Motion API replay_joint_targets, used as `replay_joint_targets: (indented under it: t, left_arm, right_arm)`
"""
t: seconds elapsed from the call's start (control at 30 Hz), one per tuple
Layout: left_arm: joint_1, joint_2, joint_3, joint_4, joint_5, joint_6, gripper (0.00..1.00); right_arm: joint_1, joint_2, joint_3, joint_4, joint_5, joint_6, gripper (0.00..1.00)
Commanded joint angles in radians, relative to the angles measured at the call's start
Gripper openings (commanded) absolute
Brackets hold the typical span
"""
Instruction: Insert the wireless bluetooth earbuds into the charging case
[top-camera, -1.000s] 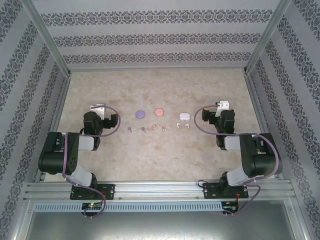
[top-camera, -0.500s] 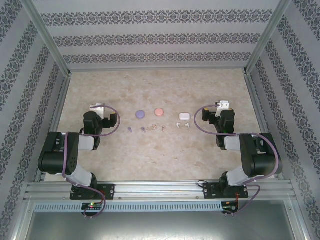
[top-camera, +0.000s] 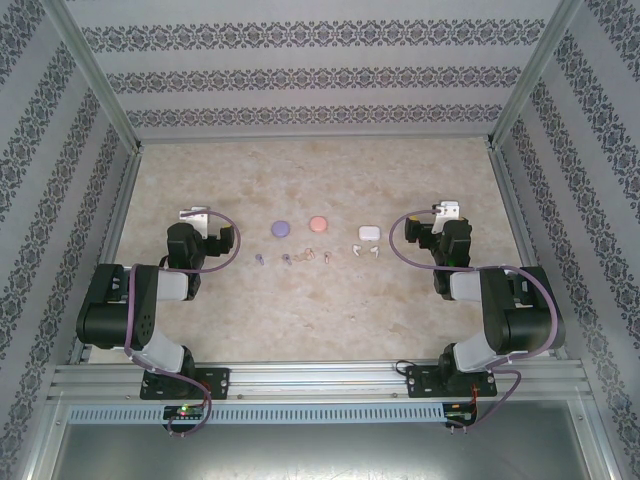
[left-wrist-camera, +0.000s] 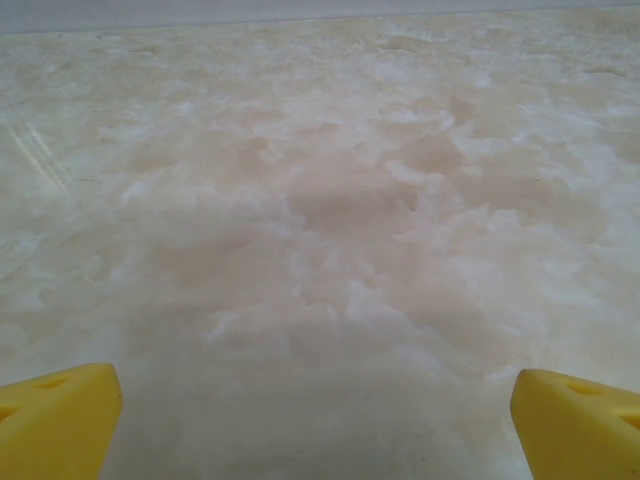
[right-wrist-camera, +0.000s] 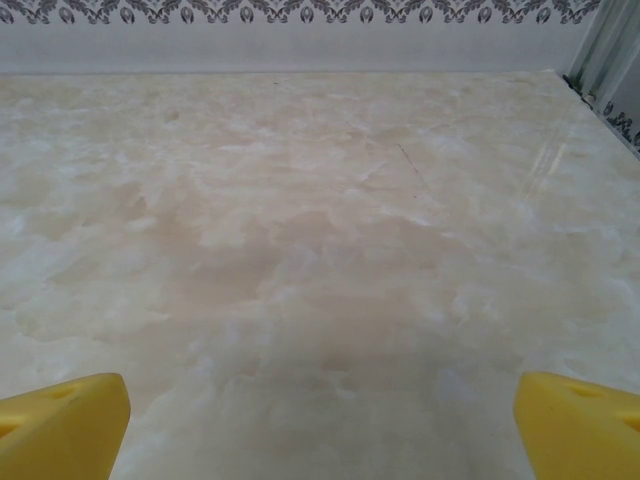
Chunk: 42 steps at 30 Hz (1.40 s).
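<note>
Three charging cases lie in a row mid-table in the top view: a purple round case, a pinkish-orange case and a white case. Just in front of them lie the tiny earbuds: a purple pair, a pinkish-beige pair and a white pair. My left gripper rests to the left of the row, well apart from it. My right gripper rests to the right. In each wrist view the yellow fingertips stand wide apart, open over bare table.
The marbled beige table is fenced by metal posts and patterned walls on three sides. An aluminium rail with both arm bases runs along the near edge. Free room lies behind and in front of the row.
</note>
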Motion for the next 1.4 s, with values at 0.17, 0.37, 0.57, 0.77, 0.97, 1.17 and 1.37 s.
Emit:
replay_joint_targets:
  t: [0.17, 0.37, 0.57, 0.77, 0.97, 1.17, 1.37]
  left_arm:
    - [-0.005, 0.003, 0.02, -0.005, -0.012, -0.019, 1.0]
    - [-0.005, -0.046, 0.093, -0.179, -0.07, -0.043, 1.0]
    - [-0.006, -0.1, 0.314, -0.565, -0.105, -0.034, 1.0]
    - [-0.022, -0.189, 0.435, -0.747, -0.105, -0.1, 1.0]
    - [-0.062, -0.283, 0.476, -0.838, -0.07, -0.286, 1.0]
    - [-0.116, -0.293, 0.523, -0.932, -0.021, -0.418, 1.0]
    - [-0.213, -0.215, 0.569, -0.965, -0.014, -0.555, 1.0]
  right_arm:
    - [-0.014, -0.005, 0.008, 0.024, -0.043, 0.017, 0.98]
    - [-0.012, -0.123, 0.09, -0.228, 0.06, 0.053, 0.98]
    - [-0.012, -0.217, 0.298, -0.625, 0.137, 0.216, 0.98]
    - [-0.034, -0.244, 0.457, -0.865, -0.024, 0.377, 0.98]
    - [0.029, -0.206, 0.576, -1.037, -0.105, 0.341, 0.98]
    - [0.173, -0.133, 0.745, -1.275, -0.088, 0.327, 0.98]
    - [0.266, 0.027, 0.929, -1.479, -0.041, 0.421, 0.9]
